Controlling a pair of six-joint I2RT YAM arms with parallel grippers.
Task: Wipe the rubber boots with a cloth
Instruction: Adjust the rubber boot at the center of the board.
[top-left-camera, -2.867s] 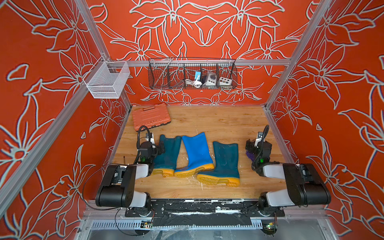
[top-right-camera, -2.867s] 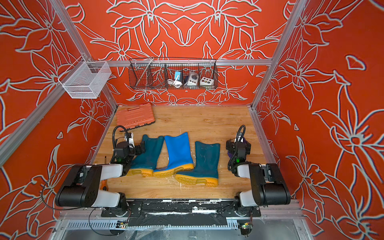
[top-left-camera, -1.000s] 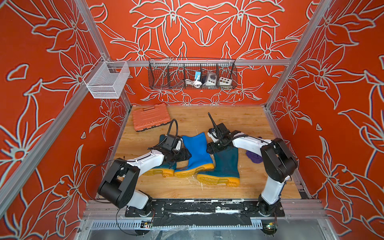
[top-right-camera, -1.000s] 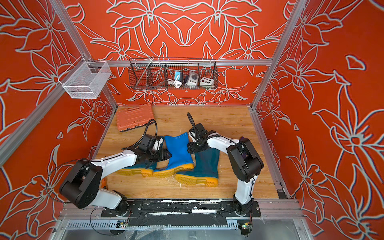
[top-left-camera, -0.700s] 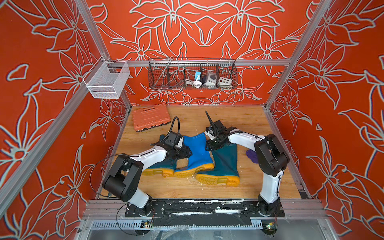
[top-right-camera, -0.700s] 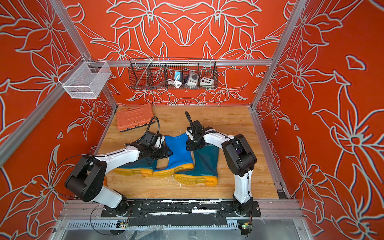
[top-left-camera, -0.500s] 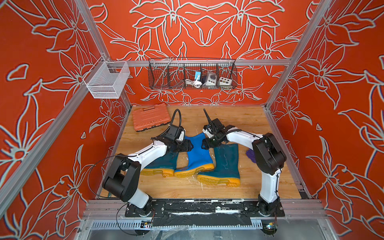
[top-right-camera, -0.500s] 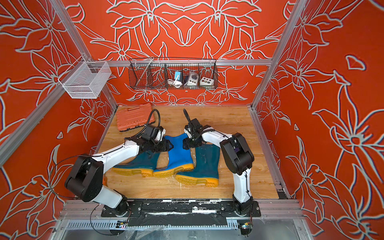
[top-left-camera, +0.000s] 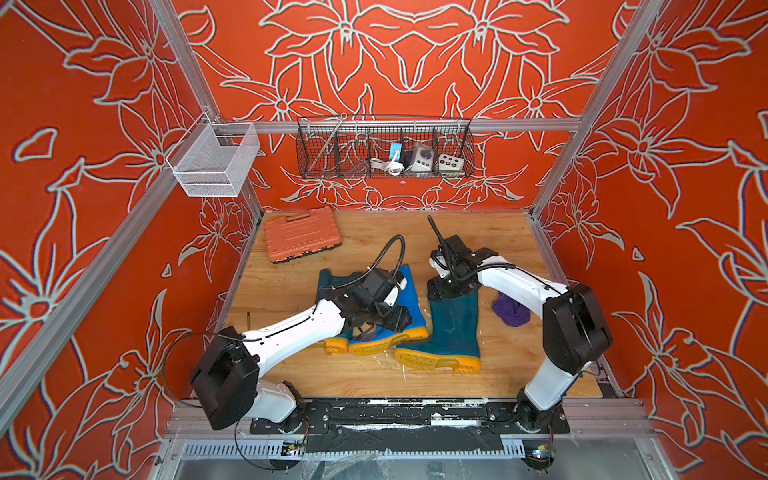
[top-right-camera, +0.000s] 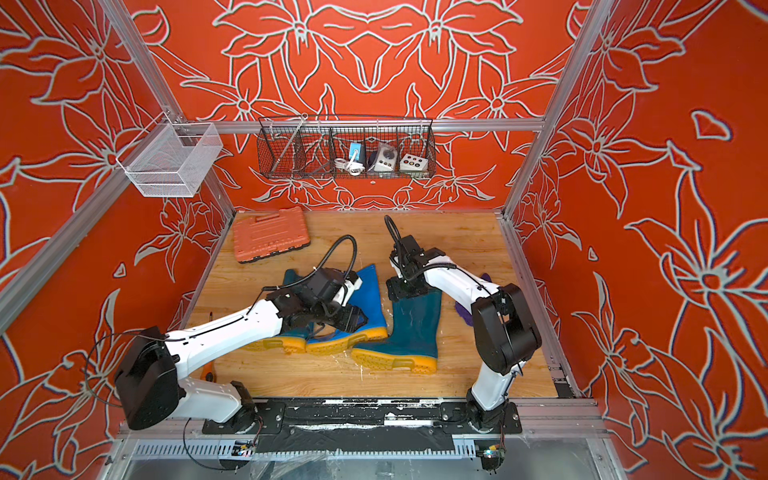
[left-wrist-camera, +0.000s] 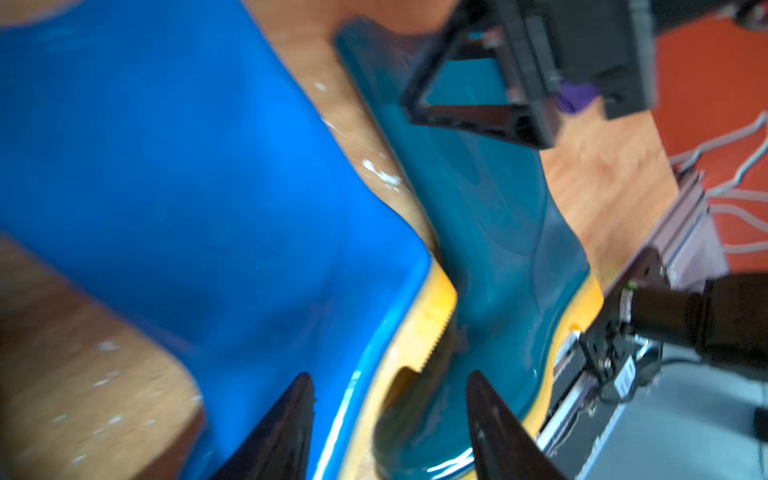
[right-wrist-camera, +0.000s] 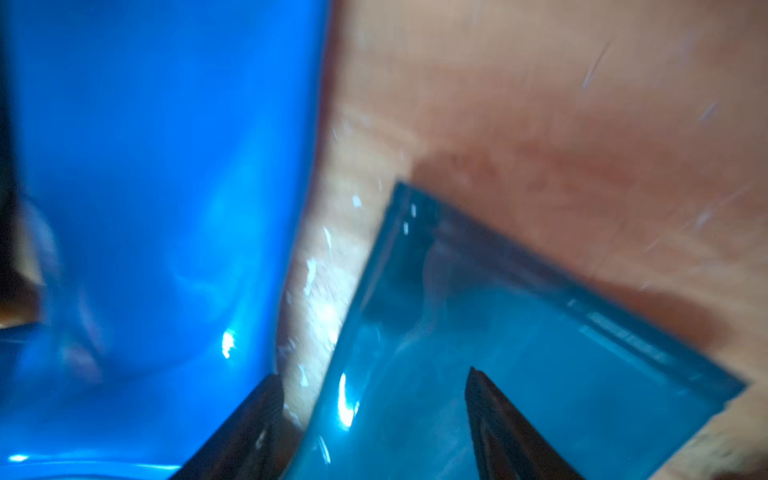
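Three rubber boots lie on the wooden floor in both top views: a dark teal boot (top-left-camera: 328, 282) largely under my left arm, a bright blue boot (top-left-camera: 409, 299) in the middle, and a second dark teal boot (top-left-camera: 453, 328) on the right. My left gripper (top-left-camera: 390, 320) (left-wrist-camera: 388, 384) hangs open over the blue boot's foot, its yellow sole (left-wrist-camera: 419, 328) between the fingers. Over the top of the right teal boot's shaft (right-wrist-camera: 519, 353) my right gripper (top-left-camera: 449, 291) (right-wrist-camera: 372, 378) is open, astride the shaft's edge. The purple cloth (top-left-camera: 510, 309) lies crumpled on the floor, right of that boot, held by nothing.
An orange tool case (top-left-camera: 301, 241) lies flat at the back left of the floor. A black wire basket (top-left-camera: 384, 147) with small devices hangs on the back wall, and a white mesh basket (top-left-camera: 212, 160) on the left rail. Patterned walls close in three sides.
Both arms have swung in from the sides to the boots, leaving the cloth on the floor. In the last second the left gripper slid toward the blue boot's foot; the right moved from the blue boot's shaft to the top of the right teal boot's.
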